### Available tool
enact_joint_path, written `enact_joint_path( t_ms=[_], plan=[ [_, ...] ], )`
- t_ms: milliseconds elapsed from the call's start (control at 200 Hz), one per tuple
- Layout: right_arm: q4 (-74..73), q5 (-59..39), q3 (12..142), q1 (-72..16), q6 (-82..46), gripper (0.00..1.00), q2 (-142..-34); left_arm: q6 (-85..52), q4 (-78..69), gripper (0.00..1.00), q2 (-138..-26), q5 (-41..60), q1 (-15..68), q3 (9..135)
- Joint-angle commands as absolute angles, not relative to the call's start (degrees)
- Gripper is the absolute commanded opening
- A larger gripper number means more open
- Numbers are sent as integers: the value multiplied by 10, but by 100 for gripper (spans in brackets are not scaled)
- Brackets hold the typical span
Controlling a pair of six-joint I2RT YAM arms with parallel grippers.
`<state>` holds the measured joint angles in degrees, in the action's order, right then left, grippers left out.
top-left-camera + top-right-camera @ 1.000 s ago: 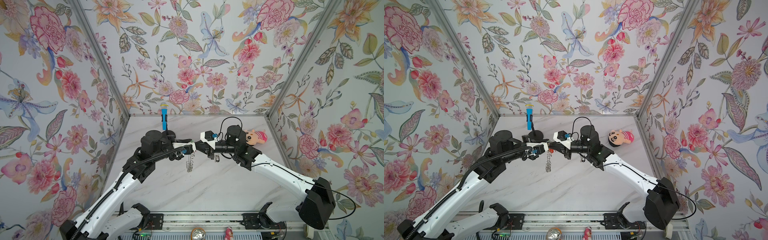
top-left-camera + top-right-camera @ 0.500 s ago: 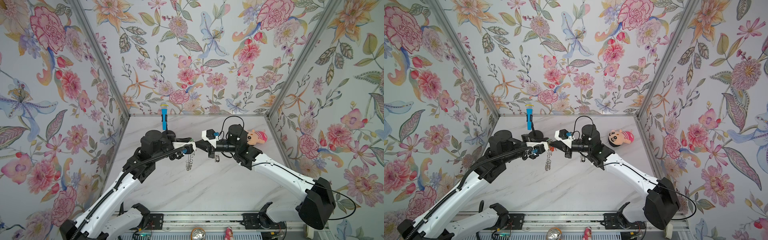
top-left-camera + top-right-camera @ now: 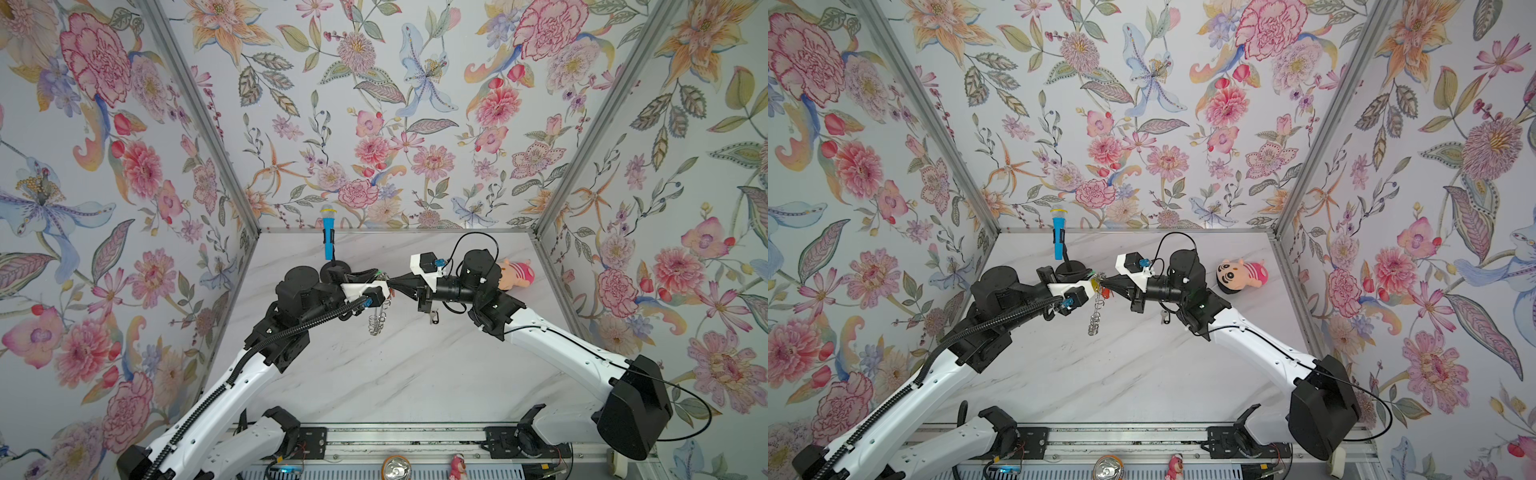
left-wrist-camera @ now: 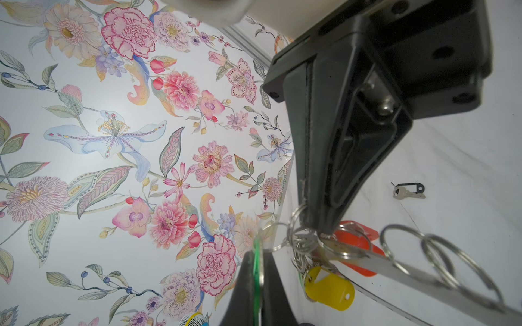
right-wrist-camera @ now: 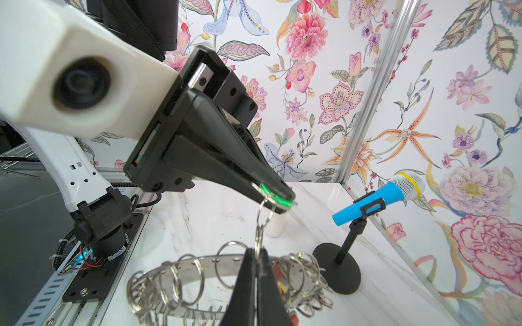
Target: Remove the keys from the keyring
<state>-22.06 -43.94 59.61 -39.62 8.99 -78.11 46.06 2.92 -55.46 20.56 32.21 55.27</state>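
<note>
Green-tagged key [image 5: 275,196] was pinched in the shut left jaws; just right of it, the right jaws were clamped on a loop [image 5: 257,240] of the keyring [image 5: 197,262], hanging above the counter [image 3: 395,374].

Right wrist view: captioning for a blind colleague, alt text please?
The left pincer grips a green tag and the right pincer a wire loop at the keyring; a blue toy microphone stands nearby.

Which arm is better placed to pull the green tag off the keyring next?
Probably the left: the left fingers pinch the green tag, while the right fingers clamp a wire loop at the keyring, steadying it.
</note>
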Motion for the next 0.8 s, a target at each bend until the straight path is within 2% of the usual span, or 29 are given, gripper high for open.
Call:
enact_joint_path(
  t_ms=[0,711,796],
  plan=[
    [-249,-456,581,-391,57,0,-756,452,-22,0,-545,168,309,546],
    [-454,-423,541,-395,-81,0,-778,400,-38,0,-566,224,307,534],
    [-457,-420,533,-396,-74,5,-785,393,-39,0,-563,229,307,542]
  ],
)
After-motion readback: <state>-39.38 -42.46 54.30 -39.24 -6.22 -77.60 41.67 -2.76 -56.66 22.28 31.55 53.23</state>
